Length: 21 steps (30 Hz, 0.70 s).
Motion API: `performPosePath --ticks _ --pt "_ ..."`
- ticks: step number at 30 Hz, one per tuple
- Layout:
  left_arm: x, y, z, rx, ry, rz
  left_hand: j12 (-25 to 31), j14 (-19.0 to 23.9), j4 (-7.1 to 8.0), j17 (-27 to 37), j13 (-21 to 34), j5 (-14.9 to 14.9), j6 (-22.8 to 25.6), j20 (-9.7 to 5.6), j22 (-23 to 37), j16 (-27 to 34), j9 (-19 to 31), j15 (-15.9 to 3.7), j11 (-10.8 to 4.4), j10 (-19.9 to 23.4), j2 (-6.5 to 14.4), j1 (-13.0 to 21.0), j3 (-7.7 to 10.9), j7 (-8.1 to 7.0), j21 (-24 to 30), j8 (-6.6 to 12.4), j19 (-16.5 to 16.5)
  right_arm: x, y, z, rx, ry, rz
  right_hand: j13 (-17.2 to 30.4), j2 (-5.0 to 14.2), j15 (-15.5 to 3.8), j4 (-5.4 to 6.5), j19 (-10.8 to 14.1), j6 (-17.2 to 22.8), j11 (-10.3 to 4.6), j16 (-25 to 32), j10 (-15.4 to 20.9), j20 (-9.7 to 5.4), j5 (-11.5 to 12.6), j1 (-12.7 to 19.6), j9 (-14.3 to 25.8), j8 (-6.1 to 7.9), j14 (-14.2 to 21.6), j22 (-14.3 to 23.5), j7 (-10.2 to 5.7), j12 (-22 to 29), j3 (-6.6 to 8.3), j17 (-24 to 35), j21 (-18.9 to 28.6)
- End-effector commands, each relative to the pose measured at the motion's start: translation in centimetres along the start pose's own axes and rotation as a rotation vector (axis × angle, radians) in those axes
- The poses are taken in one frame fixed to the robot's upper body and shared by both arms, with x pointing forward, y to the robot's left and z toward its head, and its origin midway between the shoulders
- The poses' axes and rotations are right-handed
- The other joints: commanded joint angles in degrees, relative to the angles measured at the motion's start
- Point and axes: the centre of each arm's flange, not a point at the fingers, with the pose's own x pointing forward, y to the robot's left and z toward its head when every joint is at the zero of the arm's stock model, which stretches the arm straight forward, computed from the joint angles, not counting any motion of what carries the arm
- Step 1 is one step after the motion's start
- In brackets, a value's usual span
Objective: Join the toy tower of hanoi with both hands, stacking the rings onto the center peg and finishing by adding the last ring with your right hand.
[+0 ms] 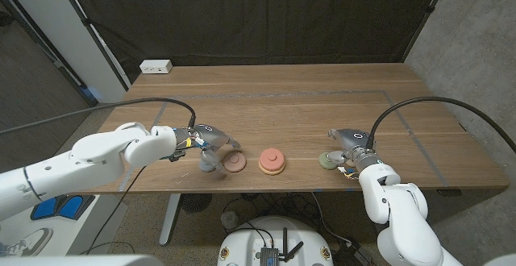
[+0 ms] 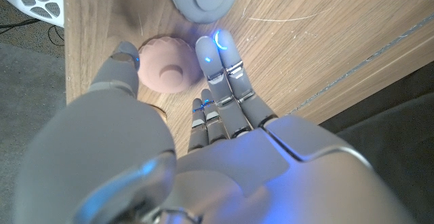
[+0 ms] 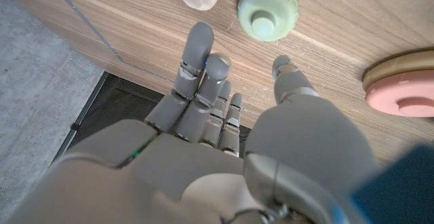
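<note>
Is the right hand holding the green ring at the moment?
No. In the right wrist view the green ring lies on the table beyond the right hand, whose fingers are apart and holding nothing.

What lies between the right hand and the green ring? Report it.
Bare wood only. In the right wrist view the right hand reaches toward the green ring, its fingertips short of it, with table showing between them.

A lab-like test space: black curtain backdrop, bare concrete wall, wooden table, trailing cables.
</note>
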Motion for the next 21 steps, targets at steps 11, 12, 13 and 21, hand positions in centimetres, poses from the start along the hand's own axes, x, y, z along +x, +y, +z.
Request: performPosePath --ticks 11,12,13,21 --pt "0.5 -1.0 0.0 -0.008 0.012 0.042 0.6 1.0 -0.08 0.0 0.0 0.1 1.7 -5.55 -0.1 0.6 0.1 -6.66 -0.43 1.4 0.2 1.2 0.04 -0.62 0.8 0.88 0.7 0.2 -0.4 0.1 -0.010 0.009 -0.008 0.3 0.38 -1.50 -0.20 -0.1 0.6 0.12 -0.2 0.6 -4.47 0.4 0.6 0.3 -0.24 0.2 0.1 -0.16 -0.3 -0.02 0.3 -0.4" --pt "0.5 -1.1 0.1 -0.011 0.012 0.047 0.6 1.1 -0.07 0.0 0.0 0.1 1.7 -5.50 -0.1 0.6 0.1 -6.66 -0.43 1.4 0.2 1.2 0.04 -0.62 0.8 0.88 0.7 0.2 -0.4 0.1 -0.010 0.009 -0.008 0.3 0.39 -1.49 -0.19 -0.1 0.5 0.09 -0.2 0.6 -4.47 0.4 0.6 0.3 -0.26 0.2 0.1 -0.15 -0.3 -0.01 0.4 -0.4" --pt "0.5 -1.1 0.1 -0.014 0.013 0.048 0.5 1.2 -0.07 0.1 0.0 0.1 1.7 -5.55 -0.1 0.7 0.1 -6.66 -0.49 1.4 0.2 1.3 0.04 -0.63 0.8 0.88 0.7 0.2 -0.4 0.1 -0.009 0.011 -0.008 0.3 0.40 -1.49 -0.19 -0.1 0.6 0.13 -0.3 0.6 -4.47 0.4 0.6 0.3 -0.25 0.1 0.1 -0.14 -0.3 0.00 0.3 -0.4" --pt "0.8 -1.7 0.3 -0.025 0.010 0.042 0.7 1.2 0.01 -0.2 -0.1 0.1 2.1 -5.42 -0.1 0.8 0.1 -6.66 -0.70 2.0 0.3 1.5 0.04 -0.73 1.1 0.98 0.6 0.2 -0.5 0.0 -0.013 0.012 -0.010 0.3 0.45 -1.50 -0.22 -0.1 0.5 0.09 -0.4 0.6 -4.46 0.5 0.6 0.3 -0.30 0.1 0.1 -0.15 -0.3 0.04 0.3 -0.4"
